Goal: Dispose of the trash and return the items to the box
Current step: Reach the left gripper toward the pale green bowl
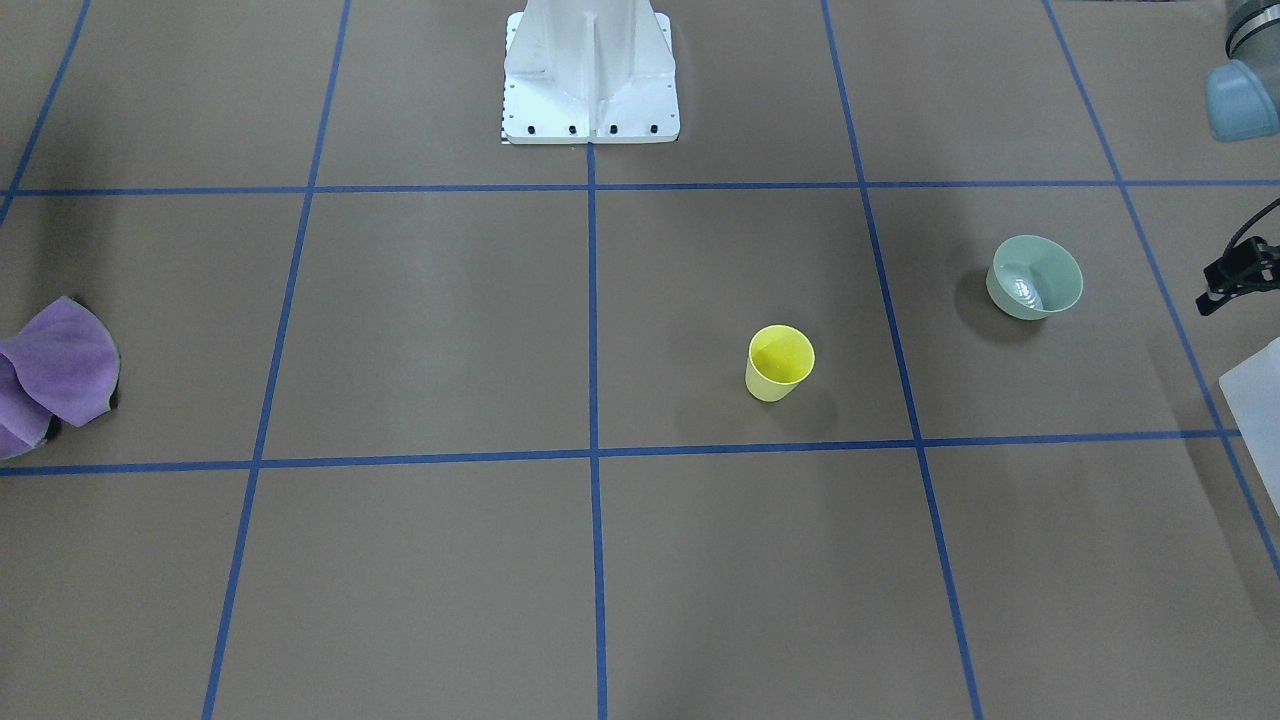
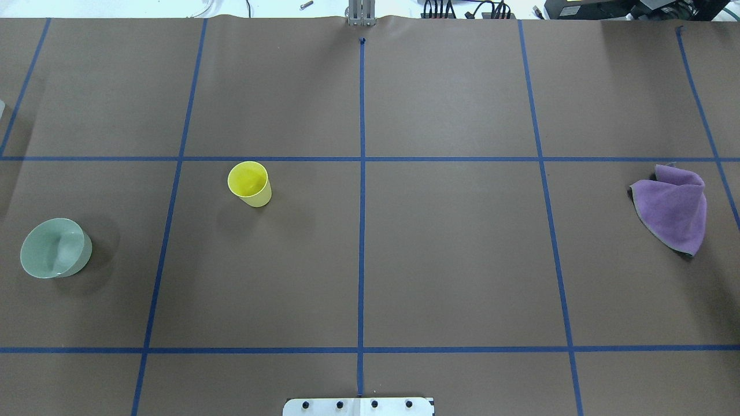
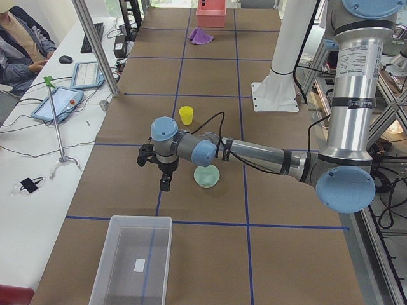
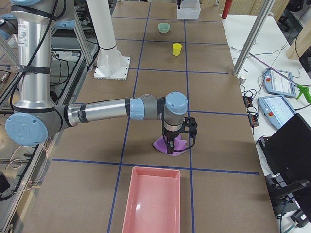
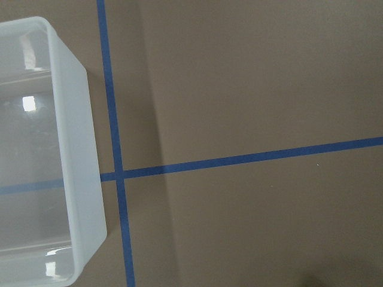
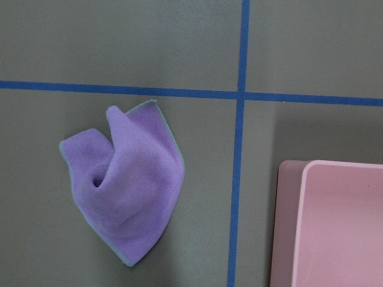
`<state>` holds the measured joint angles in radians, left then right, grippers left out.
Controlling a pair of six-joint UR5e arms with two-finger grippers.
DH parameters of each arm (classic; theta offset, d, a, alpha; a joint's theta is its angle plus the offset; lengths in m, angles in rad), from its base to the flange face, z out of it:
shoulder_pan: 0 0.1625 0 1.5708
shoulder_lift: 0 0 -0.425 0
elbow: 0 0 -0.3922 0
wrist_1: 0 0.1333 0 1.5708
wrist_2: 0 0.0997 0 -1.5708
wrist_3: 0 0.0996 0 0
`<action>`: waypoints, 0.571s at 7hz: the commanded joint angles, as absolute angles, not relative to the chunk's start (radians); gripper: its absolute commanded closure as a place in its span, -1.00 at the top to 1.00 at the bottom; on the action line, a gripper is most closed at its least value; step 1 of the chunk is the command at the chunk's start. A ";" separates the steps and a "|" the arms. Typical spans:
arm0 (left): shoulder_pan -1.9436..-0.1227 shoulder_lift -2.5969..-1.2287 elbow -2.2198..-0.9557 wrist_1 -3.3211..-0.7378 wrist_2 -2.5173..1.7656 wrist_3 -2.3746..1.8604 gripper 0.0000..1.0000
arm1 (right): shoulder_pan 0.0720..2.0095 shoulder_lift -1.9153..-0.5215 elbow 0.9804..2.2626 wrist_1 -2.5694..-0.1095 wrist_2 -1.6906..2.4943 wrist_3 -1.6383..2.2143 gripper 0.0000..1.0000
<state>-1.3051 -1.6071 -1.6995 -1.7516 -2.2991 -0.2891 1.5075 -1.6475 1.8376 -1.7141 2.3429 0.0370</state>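
The frosted white box [image 3: 130, 260] stands at the table's left end and also shows in the left wrist view [image 5: 42, 149]. My left gripper [image 3: 165, 184] hangs over bare table between the box and the pale green bowl [image 3: 206, 176]; it is open. A yellow cup [image 2: 250, 184] stands upright beyond the bowl [image 2: 56, 247]. A crumpled purple cloth [image 6: 125, 197] lies at the right end. My right gripper [image 4: 171, 147] hangs above the cloth [image 4: 179, 143]; it is open. No fingers show in either wrist view.
A pink tray [image 4: 153, 199] stands at the table's right end, close to the cloth, and also shows in the right wrist view [image 6: 335, 227]. The white robot base plate [image 2: 358, 406] is at the middle of the near edge. A person [image 3: 22, 38] sits at a desk with tablets.
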 commanded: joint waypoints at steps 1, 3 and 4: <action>-1.223 -1.597 -1.695 -1.792 -2.298 -0.339 0.96 | 1.497 -1.651 1.844 -1.713 2.364 0.046 1.00; -1.159 -1.568 -1.659 -1.936 -2.296 -0.386 0.95 | 1.483 -1.652 1.842 -1.715 2.364 0.049 1.00; -1.141 -1.568 -1.599 -2.033 -2.287 -0.414 0.94 | 1.480 -1.654 1.844 -1.715 2.364 0.049 1.00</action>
<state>-1.1724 -1.5724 -1.6544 -1.9222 -2.2946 -0.3773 1.4863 -1.6519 1.8431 -1.7145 2.3632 0.0481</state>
